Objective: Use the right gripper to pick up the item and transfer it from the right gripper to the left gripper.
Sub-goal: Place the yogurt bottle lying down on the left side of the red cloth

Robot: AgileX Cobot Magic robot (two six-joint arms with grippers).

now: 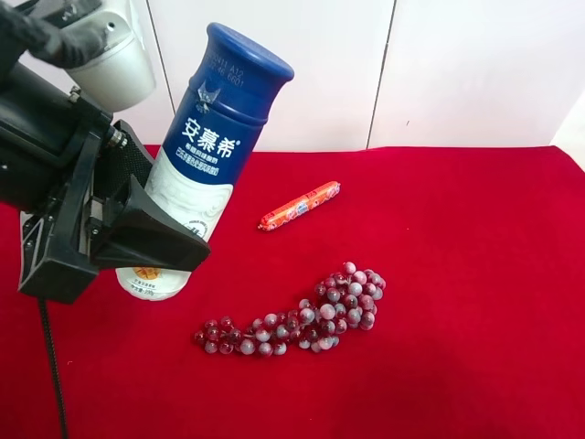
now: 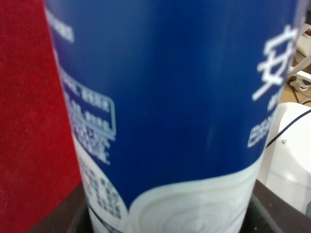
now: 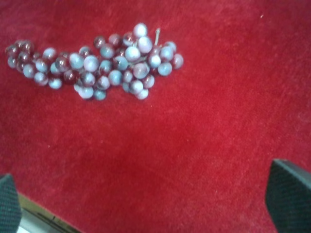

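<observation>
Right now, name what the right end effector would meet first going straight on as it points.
The right end effector would probably meet bare red cloth near the grapes; depth is unclear.

The left gripper (image 1: 178, 240) hides part of the bottle (image 1: 224, 137); the right gripper (image 3: 148, 199) is mostly cut off

Left hand (image 1: 169, 219) clamped on the bottle (image 1: 228, 101), right hand (image 3: 148, 199) facing down, fingers spread wide apart

Glossy plastic bottle (image 1: 219, 137); matt, napped red cloth (image 1: 475, 302); shiny smooth grapes (image 1: 315, 320); glossy sausage wrapper (image 1: 299, 205)
</observation>
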